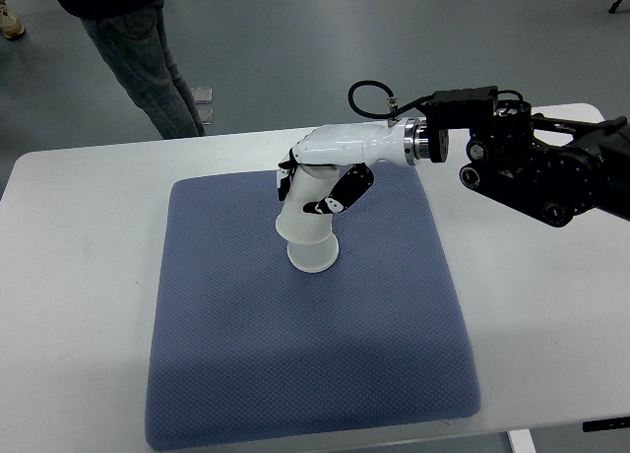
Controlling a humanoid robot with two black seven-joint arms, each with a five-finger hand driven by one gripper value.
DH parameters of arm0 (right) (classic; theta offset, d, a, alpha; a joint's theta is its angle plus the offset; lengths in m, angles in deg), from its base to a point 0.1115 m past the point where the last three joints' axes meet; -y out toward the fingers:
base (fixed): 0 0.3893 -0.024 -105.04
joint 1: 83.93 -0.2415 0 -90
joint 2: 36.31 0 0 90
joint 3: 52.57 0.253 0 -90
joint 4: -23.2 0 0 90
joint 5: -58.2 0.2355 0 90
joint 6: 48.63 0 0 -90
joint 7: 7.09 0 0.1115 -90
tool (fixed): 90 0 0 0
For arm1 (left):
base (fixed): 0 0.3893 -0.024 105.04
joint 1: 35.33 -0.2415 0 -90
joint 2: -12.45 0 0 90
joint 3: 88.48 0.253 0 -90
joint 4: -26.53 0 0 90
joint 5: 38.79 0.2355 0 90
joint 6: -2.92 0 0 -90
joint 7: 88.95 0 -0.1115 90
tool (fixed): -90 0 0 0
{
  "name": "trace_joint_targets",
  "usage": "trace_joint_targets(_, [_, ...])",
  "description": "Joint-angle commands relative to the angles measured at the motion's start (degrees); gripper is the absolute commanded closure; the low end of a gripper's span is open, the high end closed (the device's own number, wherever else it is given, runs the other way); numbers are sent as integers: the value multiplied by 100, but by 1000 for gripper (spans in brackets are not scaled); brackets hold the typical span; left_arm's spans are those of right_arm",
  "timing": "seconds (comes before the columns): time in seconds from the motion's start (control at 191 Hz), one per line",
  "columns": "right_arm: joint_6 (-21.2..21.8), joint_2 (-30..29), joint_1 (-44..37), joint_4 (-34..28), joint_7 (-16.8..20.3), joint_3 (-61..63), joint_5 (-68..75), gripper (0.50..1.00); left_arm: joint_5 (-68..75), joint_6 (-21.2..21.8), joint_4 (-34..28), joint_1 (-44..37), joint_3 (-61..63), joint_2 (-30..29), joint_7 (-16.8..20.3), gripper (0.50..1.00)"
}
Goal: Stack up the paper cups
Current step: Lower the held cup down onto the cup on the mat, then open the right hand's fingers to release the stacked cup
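We see one white paper cup (310,231) standing on the upper middle of the blue mat (295,364); our right hand (323,172) wraps its fingers around another, held tilted over it. The mat lies on the white table (69,276); beyond the table's far edge stands a person (138,49) in jeans.

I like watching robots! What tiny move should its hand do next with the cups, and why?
Probably straighten the upper cup and lower it over the bottom one. The right hand is curled around the upper cup, which is still tilted over the bottom cup on the mat.
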Motion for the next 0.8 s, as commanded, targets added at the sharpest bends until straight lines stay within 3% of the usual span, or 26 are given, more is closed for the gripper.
trace_joint_targets(0.0, [-12,-3,20,22,-4,30,26,622,0,0,3,0,0,0,0,500])
trace_joint_targets(0.131, [-12,-12,20,31,-4,39,26,589,0,0,3,0,0,0,0,500])
trace_joint_targets(0.795, [67,208,-130,154,-4,311,158,589,0,0,3,0,0,0,0,500])
